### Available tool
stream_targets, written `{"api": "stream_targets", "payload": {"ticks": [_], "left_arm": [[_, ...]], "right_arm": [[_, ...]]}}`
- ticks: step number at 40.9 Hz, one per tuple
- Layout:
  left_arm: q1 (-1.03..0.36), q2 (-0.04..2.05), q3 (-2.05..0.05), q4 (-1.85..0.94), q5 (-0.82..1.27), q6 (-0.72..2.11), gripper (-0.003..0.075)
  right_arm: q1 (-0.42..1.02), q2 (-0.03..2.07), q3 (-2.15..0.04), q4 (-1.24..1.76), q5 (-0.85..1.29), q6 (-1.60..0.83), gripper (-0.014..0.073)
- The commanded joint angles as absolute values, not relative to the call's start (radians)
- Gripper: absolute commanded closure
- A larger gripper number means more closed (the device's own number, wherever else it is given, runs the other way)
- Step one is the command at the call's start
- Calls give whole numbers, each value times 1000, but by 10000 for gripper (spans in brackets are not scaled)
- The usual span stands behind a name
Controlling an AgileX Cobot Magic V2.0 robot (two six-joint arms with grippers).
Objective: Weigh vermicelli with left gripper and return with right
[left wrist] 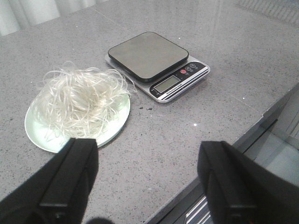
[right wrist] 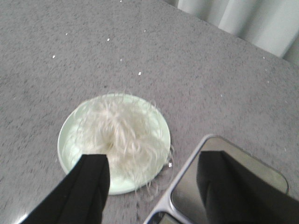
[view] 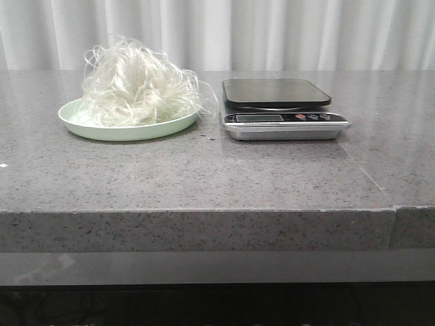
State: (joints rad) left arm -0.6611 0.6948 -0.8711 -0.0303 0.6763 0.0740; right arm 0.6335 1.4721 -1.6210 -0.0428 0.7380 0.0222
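A fluffy, featherlight vermicelli point(view: 139, 85) tangle fills a plate point(view: 88, 125) at the scale's point(view: 282, 109) nine o'clock; both arms' jaws hang wide open, empty; best pinched deep at its crown.

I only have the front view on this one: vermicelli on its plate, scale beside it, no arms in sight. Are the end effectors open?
Observer: Yes. The left end effector is open and empty, facing the vermicelli.
Operator: And the right one?
Observer: The right end effector is open too, over the plate and a corner of the scale.
Operator: Anything spilled?
Observer: A few dark specks lie on the table between plate and scale.
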Motion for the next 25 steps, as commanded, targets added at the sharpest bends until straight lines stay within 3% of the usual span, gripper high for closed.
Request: {"api": "stream_targets", "payload": {"ticks": [1, 25], "left_arm": [[-665, 694, -900, -44, 600, 63, 219], [-665, 694, -900, -44, 601, 63, 219]], "right_arm": [[630, 1344, -1545, -61, 687, 24, 80], [630, 767, -1003, -68, 732, 35, 80]]}}
